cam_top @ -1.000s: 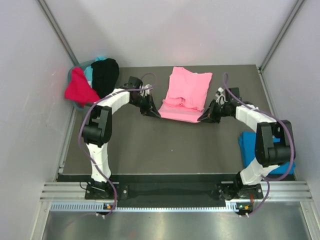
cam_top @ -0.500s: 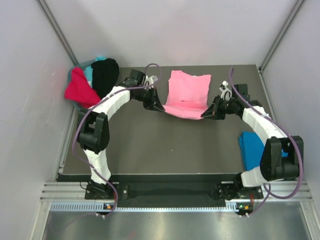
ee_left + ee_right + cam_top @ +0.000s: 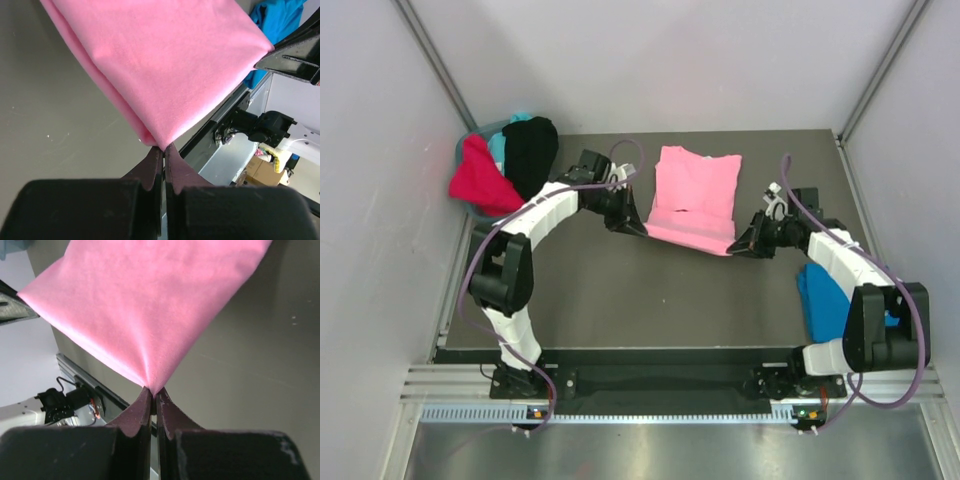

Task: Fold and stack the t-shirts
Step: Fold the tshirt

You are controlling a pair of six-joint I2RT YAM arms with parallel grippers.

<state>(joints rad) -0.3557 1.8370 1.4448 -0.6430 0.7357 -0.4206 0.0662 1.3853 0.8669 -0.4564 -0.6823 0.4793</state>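
The pink t-shirt (image 3: 695, 195) lies at the middle back of the mat, folded to a narrow panel. My left gripper (image 3: 638, 228) is shut on its near left corner, and my right gripper (image 3: 738, 246) is shut on its near right corner. The near edge is stretched between them, a little above the mat. The left wrist view shows pink cloth (image 3: 160, 65) pinched at the fingertips (image 3: 163, 148); the right wrist view shows the same (image 3: 145, 305) at its fingertips (image 3: 153, 391). A blue t-shirt (image 3: 825, 300) lies by the right arm. Red (image 3: 478, 178), teal (image 3: 498, 146) and black (image 3: 530, 150) t-shirts are piled at the back left.
The dark mat (image 3: 650, 300) is walled by white panels on the left, back and right. The pile of shirts sits at the back left corner against the wall. The metal rail (image 3: 670, 380) with the arm bases runs along the near edge.
Both grippers have lifted the pink shirt's near edge a little higher. The cloth is smoother and flatter than a second ago.
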